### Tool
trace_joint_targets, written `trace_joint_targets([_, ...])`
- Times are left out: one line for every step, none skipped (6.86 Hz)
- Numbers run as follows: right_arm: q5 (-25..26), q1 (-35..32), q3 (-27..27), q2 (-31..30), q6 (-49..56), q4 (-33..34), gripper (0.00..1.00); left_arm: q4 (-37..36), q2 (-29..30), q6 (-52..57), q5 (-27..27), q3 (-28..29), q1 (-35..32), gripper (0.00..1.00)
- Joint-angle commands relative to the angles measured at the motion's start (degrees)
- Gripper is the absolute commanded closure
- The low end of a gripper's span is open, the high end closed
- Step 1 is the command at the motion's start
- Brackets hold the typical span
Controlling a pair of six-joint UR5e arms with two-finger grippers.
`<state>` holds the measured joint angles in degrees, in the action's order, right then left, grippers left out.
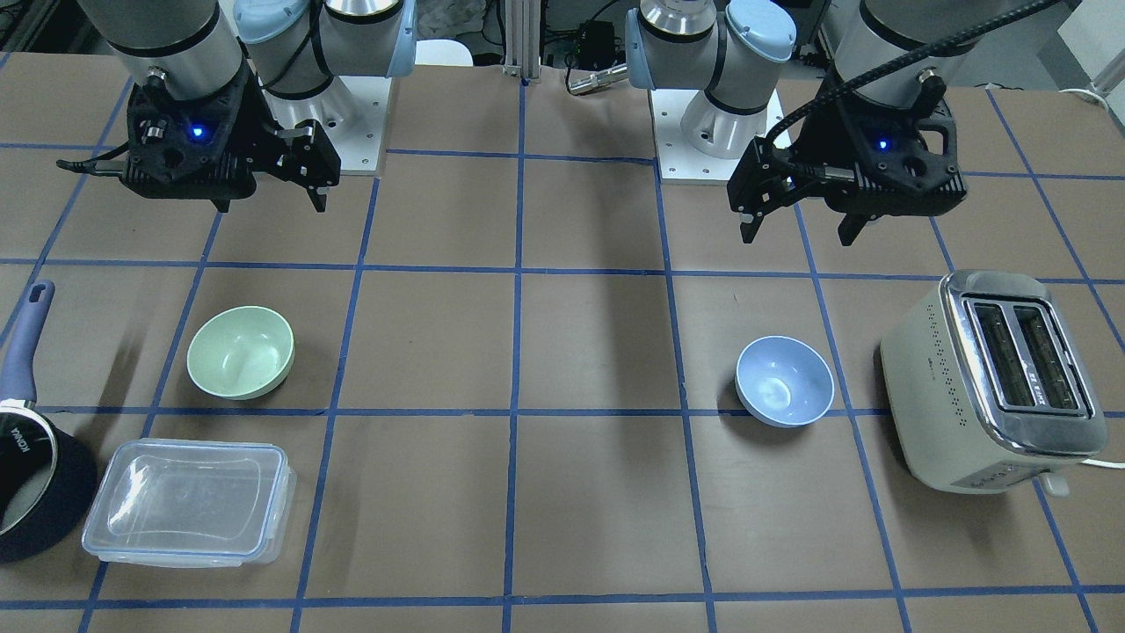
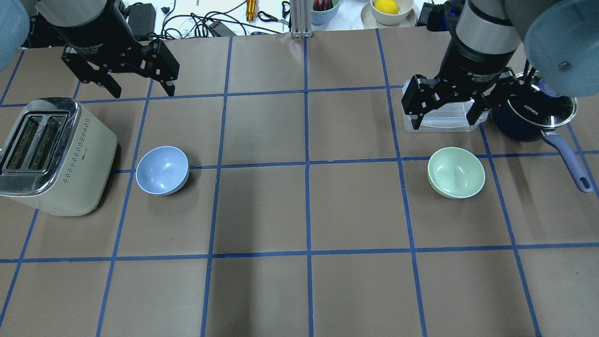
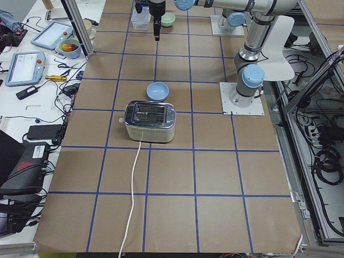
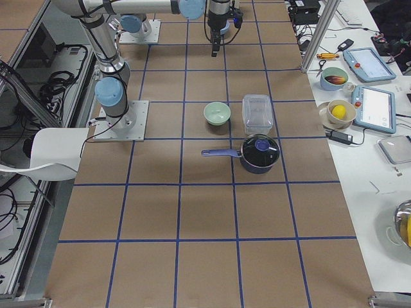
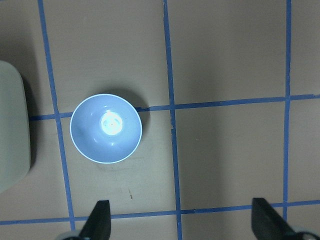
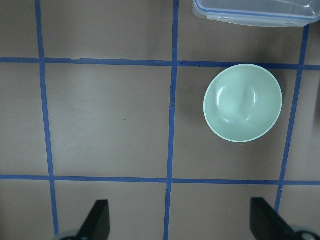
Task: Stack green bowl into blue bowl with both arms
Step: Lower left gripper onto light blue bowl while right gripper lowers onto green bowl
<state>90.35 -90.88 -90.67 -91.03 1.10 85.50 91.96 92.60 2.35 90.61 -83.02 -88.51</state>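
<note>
The green bowl point(image 1: 240, 352) sits upright and empty on the table, on my right side; it also shows in the overhead view point(image 2: 456, 172) and the right wrist view point(image 6: 243, 102). The blue bowl point(image 1: 784, 381) sits upright and empty on my left side, seen from overhead point(image 2: 162, 170) and in the left wrist view point(image 5: 106, 128). My right gripper point(image 2: 447, 120) is open and empty, high above the table beyond the green bowl. My left gripper point(image 2: 140, 91) is open and empty, high above the table beyond the blue bowl. The two bowls are far apart.
A cream toaster point(image 2: 51, 154) stands just left of the blue bowl. A clear lidded container point(image 2: 440, 117) and a dark blue saucepan point(image 2: 533, 114) with a long handle lie beyond and right of the green bowl. Brown table with blue tape grid.
</note>
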Motion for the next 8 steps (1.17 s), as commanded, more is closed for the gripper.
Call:
trace_joint_targets([0.1, 0.0, 0.0, 0.1, 0.2, 0.4, 0.00, -1.7, 0.0, 0.4, 0.1, -0.1, 0.0, 0.00])
trace_joint_targets([0.3, 1.2, 0.0, 0.4, 0.3, 0.9, 0.00, -1.0, -0.3, 0.4, 0.3, -0.7, -0.2, 0.00])
trace_joint_targets([-0.3, 5.4, 0.0, 0.6, 1.8, 1.5, 0.00, -0.2, -0.3, 0.6, 0.1, -4.5, -0.4, 0.00])
trace_joint_targets([-1.0, 11.8, -0.2, 1.5, 12.1, 2.1, 0.00, -7.1, 1.8, 0.4, 0.1, -10.7, -0.3, 0.00])
trace_joint_targets([-1.1, 16.0, -1.1, 2.7, 14.3, 2.4, 0.00, -16.5, 3.4, 1.6, 0.1, -18.6, 0.4, 0.00])
trace_joint_targets([-0.5, 16.8, -2.4, 4.4, 14.9, 7.4, 0.00, -26.5, 4.7, 3.8, 0.4, -25.3, 0.4, 0.00])
trace_joint_targets([-0.3, 17.2, -4.5, 7.1, 15.5, 13.2, 0.00, -32.2, 6.9, 5.7, 2.8, -28.6, 1.7, 0.00])
trace_joint_targets([-0.5, 18.6, -6.2, 9.2, 17.6, 15.1, 0.00, -33.5, 9.2, 6.7, 5.3, -28.7, 3.2, 0.00])
